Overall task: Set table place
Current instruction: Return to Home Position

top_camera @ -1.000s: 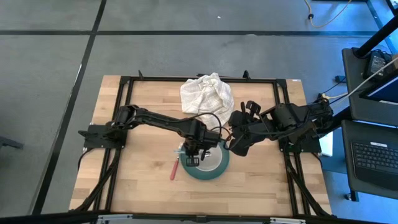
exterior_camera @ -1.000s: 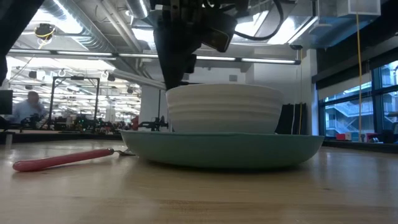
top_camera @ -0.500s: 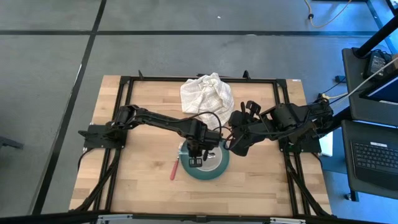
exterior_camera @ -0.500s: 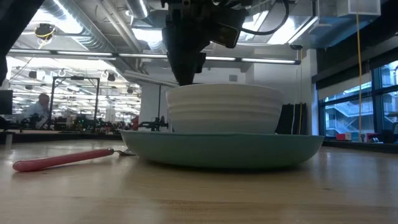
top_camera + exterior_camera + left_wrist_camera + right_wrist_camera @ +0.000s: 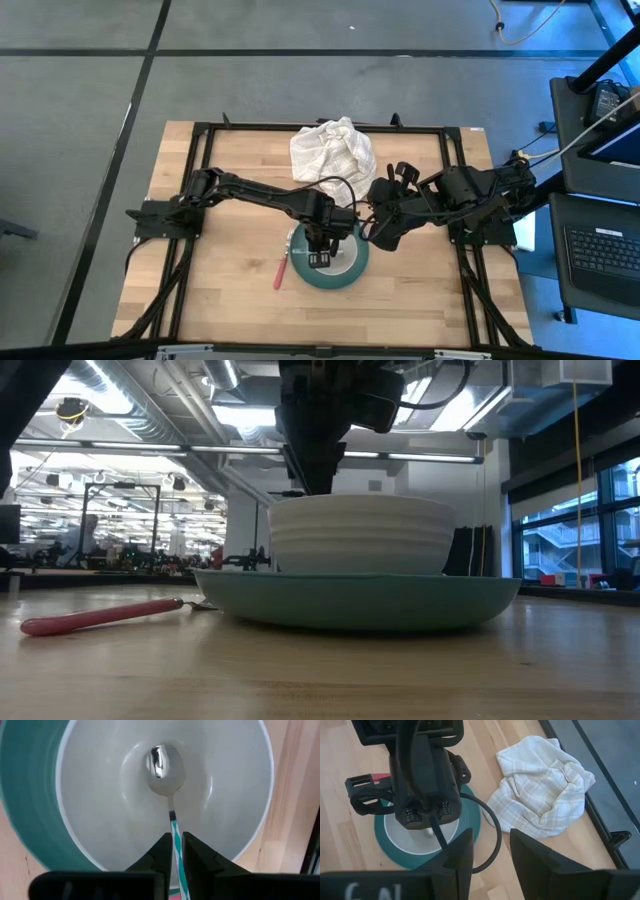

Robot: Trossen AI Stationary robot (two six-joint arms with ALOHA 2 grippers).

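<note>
Down in the white bowl [image 5: 100, 820], sitting on the teal plate [image 5: 25, 795] at the table's [image 5: 200, 300] middle, the spoon [image 5: 161, 770] is resting. My left gripper [image 5: 174, 842] is clamping its striped handle, fingers nearly together. Sliding sideways like this, I am risking dragging the spoon out or tipping the bowl. Since a second ago I am drifting over the bowl toward the right gripper [image 5: 492, 837], waiting open-fingered nearby.

One plate [image 5: 360, 603], one bowl [image 5: 360, 535], one spoon [image 5: 161, 765], one fork [image 5: 100, 615], one cloth [image 5: 332, 150].
</note>
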